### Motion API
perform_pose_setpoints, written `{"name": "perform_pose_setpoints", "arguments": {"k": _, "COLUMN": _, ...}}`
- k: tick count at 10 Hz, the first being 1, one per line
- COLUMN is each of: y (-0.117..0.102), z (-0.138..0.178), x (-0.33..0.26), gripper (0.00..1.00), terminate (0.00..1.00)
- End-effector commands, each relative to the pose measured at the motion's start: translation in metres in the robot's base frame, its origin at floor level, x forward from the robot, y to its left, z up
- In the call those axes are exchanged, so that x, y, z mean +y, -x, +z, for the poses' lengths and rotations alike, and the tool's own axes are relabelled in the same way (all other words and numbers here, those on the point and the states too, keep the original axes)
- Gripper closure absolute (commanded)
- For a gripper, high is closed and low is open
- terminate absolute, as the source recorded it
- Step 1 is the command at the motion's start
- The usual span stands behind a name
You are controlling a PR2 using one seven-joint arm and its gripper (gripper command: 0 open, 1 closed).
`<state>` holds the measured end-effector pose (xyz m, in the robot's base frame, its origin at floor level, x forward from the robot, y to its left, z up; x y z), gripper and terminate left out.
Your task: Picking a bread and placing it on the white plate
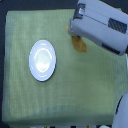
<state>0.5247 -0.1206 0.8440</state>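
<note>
**Arm over the bread, plate apart on the green cloth**

We can read no brand, label or writing anywhere; the picture is too soft for small print.

The table is covered by a green woven cloth with a fine checked texture, and its edges frame the scene. On it lies the white plate, round, glossy and plain, with a slightly raised rim. It sits toward the table's edge on the exterior view's left, about midway between the far and near edges.

The bread shows only in part: an orange-brown piece with a tapered end, near the far edge and well apart from the plate.

The gripper, grey and white with boxy, smooth casings, covers the upper part of the bread. We cannot tell whether its fingers are spread or pressed together, nor whether they touch the bread.
</note>
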Motion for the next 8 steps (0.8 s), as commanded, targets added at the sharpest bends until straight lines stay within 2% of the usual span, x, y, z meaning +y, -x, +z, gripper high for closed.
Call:
{"name": "perform_pose_setpoints", "arguments": {"k": 1, "y": 0.010, "z": 0.012, "x": 0.139, "gripper": 1.00, "terminate": 0.00}}
{"name": "perform_pose_setpoints", "arguments": {"k": 3, "y": 0.024, "z": 0.000, "x": 0.189, "gripper": 1.00, "terminate": 0.00}}
{"name": "perform_pose_setpoints", "arguments": {"k": 6, "y": 0.044, "z": -0.016, "x": 0.220, "gripper": 1.00, "terminate": 0.00}}
{"name": "perform_pose_setpoints", "arguments": {"k": 8, "y": 0.050, "z": -0.024, "x": 0.235, "gripper": 1.00, "terminate": 0.00}}
